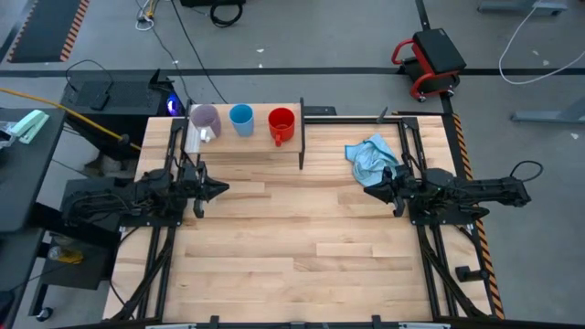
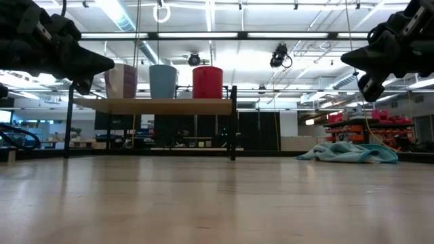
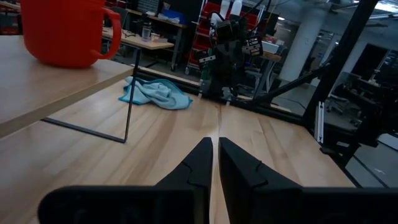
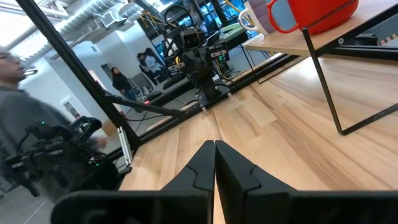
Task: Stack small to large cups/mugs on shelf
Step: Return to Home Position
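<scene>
The left end effector (image 1: pixel 222 189) hangs above the left side of the pale wood-plank bench (image 1: pixel 292 247). Its two dark fingers are pinched nearly together on nothing. The right end effector (image 1: pixel 368 190) faces it from the right side, clenched and empty too, near the crumpled light blue cloth (image 1: pixel 373 157).

All three cups stand in a row on the low light-wood shelf with thin black metal legs (image 1: pixel 251 144) at the bench's far edge. The lilac-purple mug (image 1: pixel 204 119) is at the left, the light blue handleless cup (image 1: pixel 241 119) is in the middle, and the glossy red mug with a loop handle (image 1: pixel 281 125) is at the right.

With nothing left to carry, parking the arms well looks simple. I'd keep both sets of fingers closed, draw each arm straight back toward its own side, and stay clear of the shelf's spindly legs and the soft cloth, which could snag.

The red mug has a hard shine and looks like ceramic or plastic. The shelf board is smooth and matte, and the bench planks carry a faint sheen.
</scene>
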Robot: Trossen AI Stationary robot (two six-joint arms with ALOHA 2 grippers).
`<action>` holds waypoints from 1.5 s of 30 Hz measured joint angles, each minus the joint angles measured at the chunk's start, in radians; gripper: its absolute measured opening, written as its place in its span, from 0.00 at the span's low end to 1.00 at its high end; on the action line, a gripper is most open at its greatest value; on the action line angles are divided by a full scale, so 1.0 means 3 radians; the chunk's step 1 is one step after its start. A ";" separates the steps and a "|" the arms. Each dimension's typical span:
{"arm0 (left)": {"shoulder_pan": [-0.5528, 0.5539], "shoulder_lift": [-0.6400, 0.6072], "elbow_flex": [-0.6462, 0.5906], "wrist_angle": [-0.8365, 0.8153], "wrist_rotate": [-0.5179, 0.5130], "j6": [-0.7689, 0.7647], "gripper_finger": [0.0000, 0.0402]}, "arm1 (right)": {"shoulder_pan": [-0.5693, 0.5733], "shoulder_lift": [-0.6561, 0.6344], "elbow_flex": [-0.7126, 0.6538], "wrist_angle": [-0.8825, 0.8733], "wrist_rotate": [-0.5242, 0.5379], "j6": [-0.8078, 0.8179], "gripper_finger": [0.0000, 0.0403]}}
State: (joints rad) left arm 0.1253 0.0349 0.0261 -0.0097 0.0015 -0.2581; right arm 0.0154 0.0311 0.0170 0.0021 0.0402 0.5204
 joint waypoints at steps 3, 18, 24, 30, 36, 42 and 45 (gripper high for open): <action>0.0000 0.0000 0.0000 0.0001 0.0000 -0.0001 0.08 | 0.0000 0.0000 0.0000 0.0000 0.0000 0.0000 0.04; 0.0000 0.0000 0.0000 0.0003 -0.0001 -0.0001 0.09 | 0.0000 0.0001 0.0003 0.0000 0.0000 0.0000 0.04; 0.0000 0.0000 0.0000 0.0003 -0.0001 -0.0001 0.07 | 0.0000 0.0001 0.0003 0.0000 0.0000 0.0000 0.04; 0.0000 0.0000 0.0000 0.0003 -0.0001 -0.0001 0.06 | 0.0000 0.0001 0.0003 0.0000 0.0000 0.0000 0.04; 0.0000 0.0000 0.0000 0.0003 -0.0001 -0.0001 0.08 | 0.0000 0.0001 0.0003 0.0001 0.0000 0.0000 0.04; 0.0000 0.0000 0.0000 0.0003 -0.0001 -0.0001 0.08 | 0.0000 0.0001 0.0003 0.0000 0.0000 0.0000 0.04; 0.0000 0.0000 0.0000 0.0003 -0.0001 -0.0001 0.07 | 0.0000 0.0001 0.0003 0.0001 0.0000 0.0000 0.04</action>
State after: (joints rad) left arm 0.1253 0.0349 0.0263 -0.0090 0.0012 -0.2584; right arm 0.0154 0.0315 0.0177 0.0023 0.0402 0.5205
